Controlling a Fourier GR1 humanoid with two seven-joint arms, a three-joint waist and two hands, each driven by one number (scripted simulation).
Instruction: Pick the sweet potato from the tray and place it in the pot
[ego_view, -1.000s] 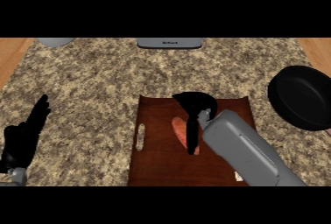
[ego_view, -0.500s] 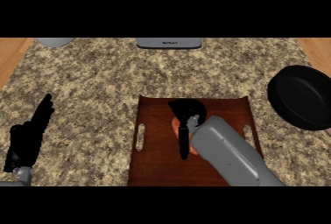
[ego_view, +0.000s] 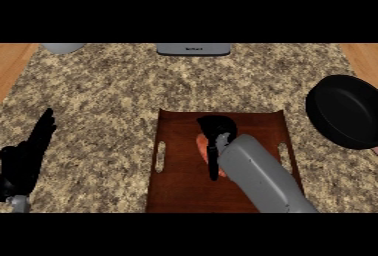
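Note:
An orange sweet potato (ego_view: 201, 145) lies on the brown wooden tray (ego_view: 177, 195) at the counter's middle, mostly hidden under my right hand (ego_view: 215, 128). That hand hovers over the potato's far end, fingers relaxed, and one black finger (ego_view: 214, 162) runs down across the potato. It stays open, and nothing shows it closed round the potato. The black pot (ego_view: 345, 111) stands on the counter to the right of the tray. My left hand (ego_view: 28, 156) rests open at the lower left, fingers pointing up, apart from everything.
A grey appliance (ego_view: 193, 49) sits at the counter's far edge, and a pale bowl-like object (ego_view: 62, 47) at the far left. Speckled stone counter (ego_view: 103, 90) surrounds the tray. Wood floor (ego_view: 13, 57) shows beyond both sides.
My right hand and forearm have shifted left and slightly toward me, settling over the sweet potato. The left hand has stayed about where it was.

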